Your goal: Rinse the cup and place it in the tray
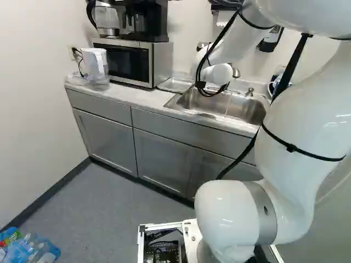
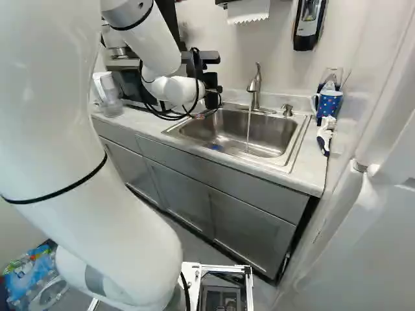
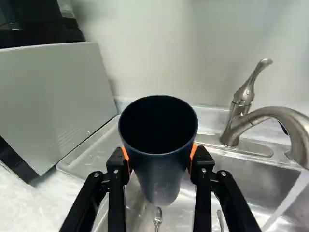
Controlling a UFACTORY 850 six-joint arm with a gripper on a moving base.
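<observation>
Currently, black two-fingered tool [image 2: 213, 97] clamped on a smooth dark-navy tapered cup [image 3: 161, 169], cup aloft near the stainless-steel sink [image 2: 272, 137], clear of the water stream [image 3: 290, 197] from the curved metal faucet [image 3: 263, 116], shallow grey tray [image 3: 102, 145] between sink and boxy silver microwave [image 1: 162, 61].

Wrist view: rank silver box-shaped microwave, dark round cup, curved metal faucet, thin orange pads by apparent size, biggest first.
1. Silver microwave, even cut off by the view's edge
2. Dark cup
3. Metal faucet
4. Orange pads, mere slivers
</observation>
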